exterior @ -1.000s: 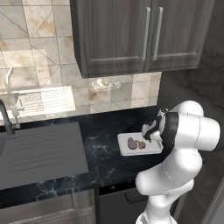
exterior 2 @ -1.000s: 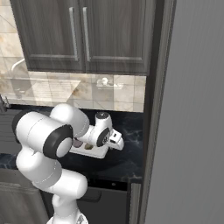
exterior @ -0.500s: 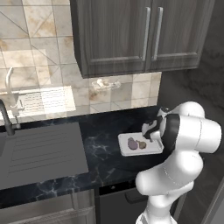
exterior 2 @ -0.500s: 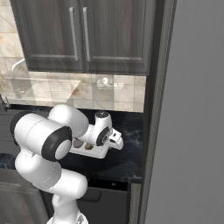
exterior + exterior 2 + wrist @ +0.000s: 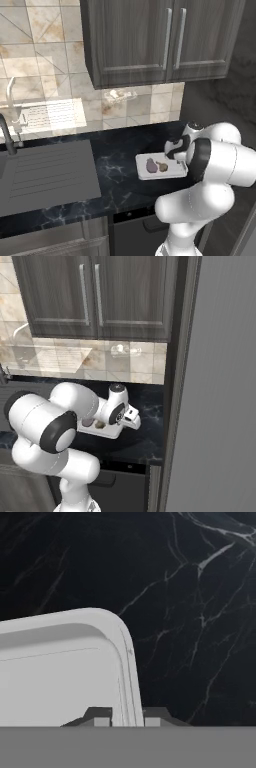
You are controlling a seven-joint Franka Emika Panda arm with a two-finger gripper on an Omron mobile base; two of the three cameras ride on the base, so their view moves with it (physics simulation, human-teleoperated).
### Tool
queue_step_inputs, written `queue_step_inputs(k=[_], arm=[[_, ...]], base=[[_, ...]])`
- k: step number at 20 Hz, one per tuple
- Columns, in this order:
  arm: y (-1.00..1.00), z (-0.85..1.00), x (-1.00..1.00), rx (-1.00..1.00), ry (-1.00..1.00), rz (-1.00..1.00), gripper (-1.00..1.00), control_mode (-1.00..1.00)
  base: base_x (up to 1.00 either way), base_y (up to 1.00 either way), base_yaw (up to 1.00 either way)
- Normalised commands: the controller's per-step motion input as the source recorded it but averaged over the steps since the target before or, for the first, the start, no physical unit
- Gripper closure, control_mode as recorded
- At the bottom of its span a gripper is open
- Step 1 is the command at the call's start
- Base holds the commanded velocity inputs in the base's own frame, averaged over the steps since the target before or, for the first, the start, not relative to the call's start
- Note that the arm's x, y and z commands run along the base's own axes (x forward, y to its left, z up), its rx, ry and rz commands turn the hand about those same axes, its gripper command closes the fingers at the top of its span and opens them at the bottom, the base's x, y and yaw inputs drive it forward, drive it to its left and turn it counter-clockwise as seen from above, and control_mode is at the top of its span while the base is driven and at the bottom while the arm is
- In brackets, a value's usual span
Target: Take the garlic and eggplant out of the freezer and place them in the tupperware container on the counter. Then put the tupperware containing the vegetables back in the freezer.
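White tupperware container (image 5: 60, 672): rim clamped between gripper (image 5: 127, 714) fingers.
Eggplant (image 5: 151, 165), garlic (image 5: 162, 166): inside, near gripper.

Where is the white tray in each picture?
Left base view: the tupperware container lies right of centre on the counter, eggplant and garlic inside.
Right base view: left of centre, partly behind the arm.
Hand view: lower left, the gripper straddling its rim.
Shared landmark: the black counter.
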Motion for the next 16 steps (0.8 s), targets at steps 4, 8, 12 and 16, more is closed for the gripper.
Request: queue_step_inputs(k=[4,8,12,16], arm=[[0.0,0.06,-0.04,0.04,0.0,-0.01,1.0,-1.0],[0.0,0.18,-0.03,0.08,0.0,-0.06,1.0,-1.0],[0.0,0.28,-0.03,0.09,0.01,-0.07,1.0,-1.0],[0.0,0.4,-0.11,0.05,0.0,-0.08,1.0,-1.0]], base=[[0.0,0.0,0.0],[0.0,0.0,0.0],[0.0,0.0,0.0],[0.0,0.0,0.0]])
